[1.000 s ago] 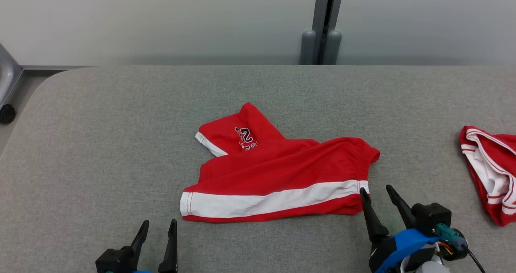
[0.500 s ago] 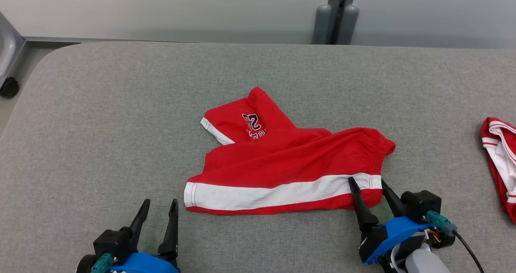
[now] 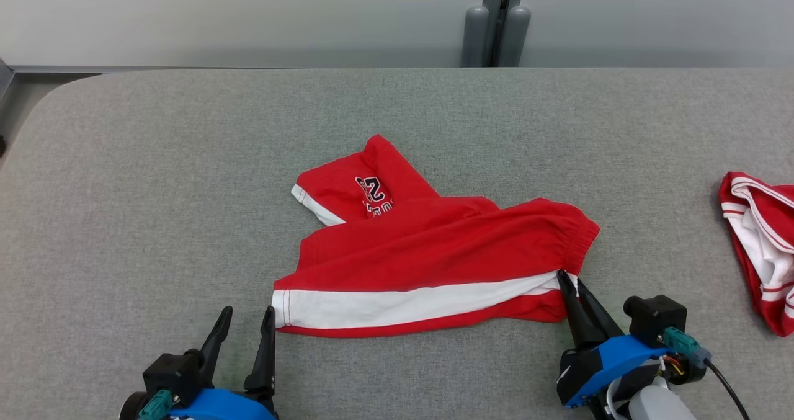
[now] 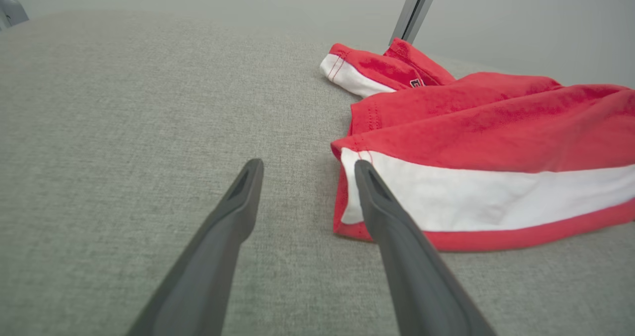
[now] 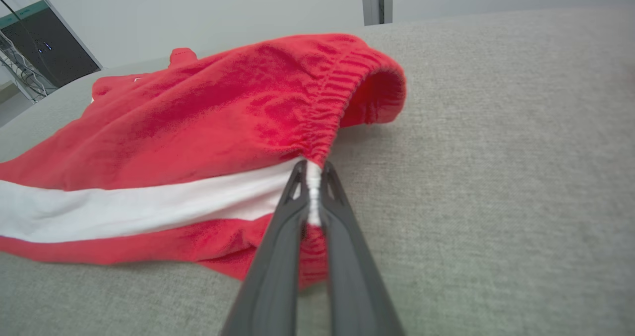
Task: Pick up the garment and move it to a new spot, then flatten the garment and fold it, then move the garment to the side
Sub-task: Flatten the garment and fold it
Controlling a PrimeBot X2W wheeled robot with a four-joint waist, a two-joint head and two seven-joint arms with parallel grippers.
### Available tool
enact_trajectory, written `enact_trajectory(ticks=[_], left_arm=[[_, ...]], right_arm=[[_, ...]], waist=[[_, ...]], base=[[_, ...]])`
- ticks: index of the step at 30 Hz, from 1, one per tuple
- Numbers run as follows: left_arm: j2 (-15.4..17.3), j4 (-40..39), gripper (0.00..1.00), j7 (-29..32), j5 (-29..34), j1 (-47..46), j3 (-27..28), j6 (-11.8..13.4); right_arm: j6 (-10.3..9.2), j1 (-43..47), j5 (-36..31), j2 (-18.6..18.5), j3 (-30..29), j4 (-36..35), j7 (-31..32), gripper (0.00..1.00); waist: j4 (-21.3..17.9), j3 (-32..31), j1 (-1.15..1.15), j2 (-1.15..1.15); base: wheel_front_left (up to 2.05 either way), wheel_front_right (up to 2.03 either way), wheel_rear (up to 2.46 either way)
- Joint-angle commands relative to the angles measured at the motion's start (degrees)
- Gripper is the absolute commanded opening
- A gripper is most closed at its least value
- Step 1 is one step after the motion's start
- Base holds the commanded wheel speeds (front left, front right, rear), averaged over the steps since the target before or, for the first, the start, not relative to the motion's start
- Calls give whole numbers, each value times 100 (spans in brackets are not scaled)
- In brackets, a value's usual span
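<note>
Lab: padded grey worktable (image 3: 124, 159), partition wall (image 3: 248, 17)

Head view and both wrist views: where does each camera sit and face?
Head view: on the head, looking down at the red shorts on the table; left gripper and right gripper at bottom.
Left wrist view: on that wrist, along open fingers toward the shorts' hem.
Right wrist view: on that wrist, along fingers shut on the waistband.
All show the shorts.
</note>
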Motion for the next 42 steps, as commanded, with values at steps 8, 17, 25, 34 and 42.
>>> enact_trajectory(ticks=[8,17,25,34,42], left_arm=[[198,-5,100,-12,-553,-252,-498,-8],[417,29,100,-12,-1089,-369,-1023,-8],[538,14,50,-12,-1344,-349,-1336,-8],[575,-333,0,-13,-1347,-383,-1325,-8],[777,-1310,0,-12,-861,-472,-831,-8]], right_arm=[[0,-121,-118,-22,-80,-102,-2,0],[-1,-80,-78,-23,-28,-160,-2,0],[0,-95,-65,-23,-11,-187,-2,0],[0,30,-34,-22,-72,-281,-2,0],[0,108,377,-20,233,-1024,-9,0]], waist=[[-127,122,0,0],[-223,169,0,0],[-224,164,0,0],[-218,-136,0,0],[-280,-973,0,0]], base=[[0,0,0],[0,0,0],[0,0,0],[0,0,0],[0,0,0]])
